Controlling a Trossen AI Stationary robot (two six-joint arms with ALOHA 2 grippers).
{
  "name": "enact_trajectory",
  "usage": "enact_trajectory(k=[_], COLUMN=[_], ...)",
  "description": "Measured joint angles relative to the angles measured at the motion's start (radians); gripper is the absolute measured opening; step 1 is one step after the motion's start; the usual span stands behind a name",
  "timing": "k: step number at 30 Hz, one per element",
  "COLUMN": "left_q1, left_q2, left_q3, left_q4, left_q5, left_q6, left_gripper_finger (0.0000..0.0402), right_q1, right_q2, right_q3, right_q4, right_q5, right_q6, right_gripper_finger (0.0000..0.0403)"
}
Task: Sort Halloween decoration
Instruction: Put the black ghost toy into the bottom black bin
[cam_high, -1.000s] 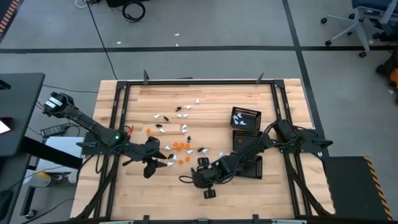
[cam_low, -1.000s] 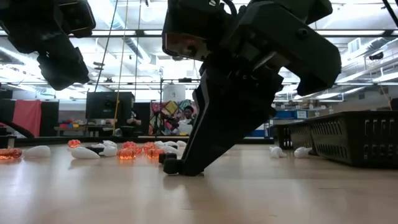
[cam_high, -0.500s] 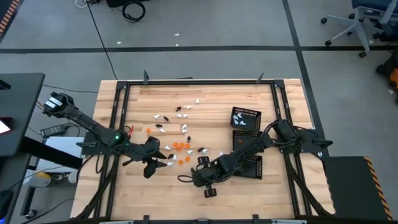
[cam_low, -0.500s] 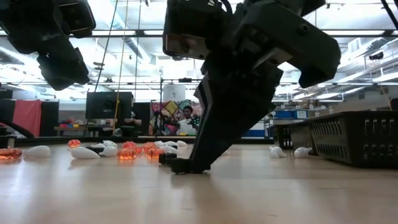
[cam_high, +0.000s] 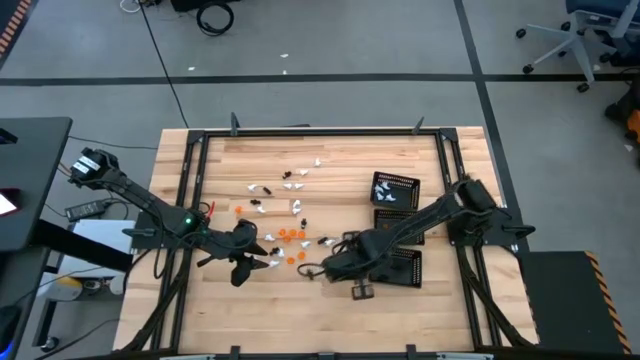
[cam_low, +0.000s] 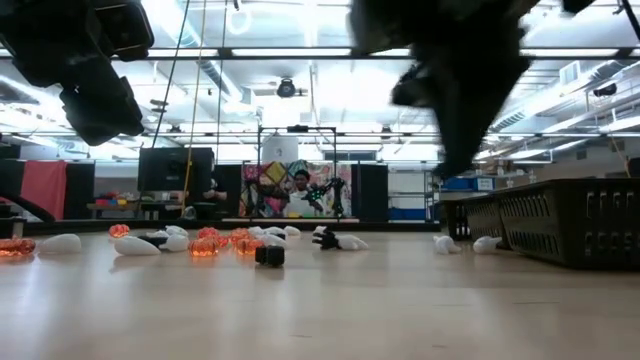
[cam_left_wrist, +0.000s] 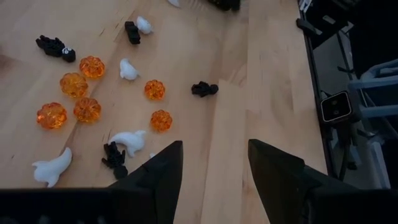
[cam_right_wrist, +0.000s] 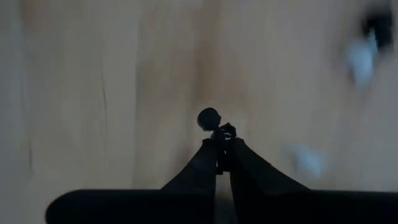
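Tiny white, orange and black trinkets (cam_high: 290, 236) lie scattered on the wooden table's middle. They also show in the left wrist view (cam_left_wrist: 93, 93) and the low view (cam_low: 200, 243). My right gripper (cam_high: 320, 268) is raised above the table, to the right of the scatter. It is shut on one small black trinket (cam_right_wrist: 214, 121) and shows blurred in the low view (cam_low: 455, 150). My left gripper (cam_high: 245, 262) hangs open and empty over the near left part of the scatter, its fingers (cam_left_wrist: 161, 174) above the bare wood. My right gripper pinches a small black trinket (cam_right_wrist: 219, 130) between the free ends of its two fingers (cam_right_wrist: 205, 155). A round part of the trinket (cam_right_wrist: 208, 117) sticks out past the tips. The trinket is lifted clear of the table.
Three square black mesh trays stand in a row at the right: the far one (cam_high: 395, 188) holds white trinkets, then a middle one (cam_high: 392, 220) and a near one (cam_high: 408, 268). A black trinket (cam_low: 269, 255) lies on the wood near the front. A black frame (cam_high: 320, 131) edges the table.
My right gripper has risen from the table, where its fingertips stood, and gone toward the right and far edges, carrying a small black trinket. Another black trinket beside where it stood stays on the wood.
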Motion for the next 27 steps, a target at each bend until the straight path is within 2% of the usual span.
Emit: enact_trajectory(k=[4,9,17,20,23,27], left_q1=[0.000,0.000,0.001,0.001,0.001,0.001], left_q2=[0.000,0.000,0.000,0.000,0.000,0.000], left_q3=[0.000,0.000,0.000,0.000,0.000,0.000], left_q4=[0.002,0.008,0.008,0.008,-0.007,-0.052], left_q5=[0.000,0.000,0.000,-0.018,-0.057,-0.079], left_q6=[0.000,0.000,-0.001,-0.014,-0.025,-0.052], left_gripper_finger=[0.0192,0.0192,0.0192,0.0192,0.0192,0.0192], right_q1=[-0.003,0.012,0.031,0.030,0.029,0.028], right_q2=[-0.078,-0.152,-0.189,-0.189,-0.189,-0.189], right_q3=[0.000,-0.047,-0.287,-0.355,-0.391,-0.398], right_q4=[-0.141,-0.212,-0.194,-0.129,-0.068,-0.061], right_q5=[-0.070,-0.081,-0.111,-0.152,-0.194,-0.189], right_q6=[0.067,0.109,0.171,0.186,0.191,0.212], right_gripper_finger=[0.0034,0.0036,0.0085,0.0107,0.0128,0.0159])
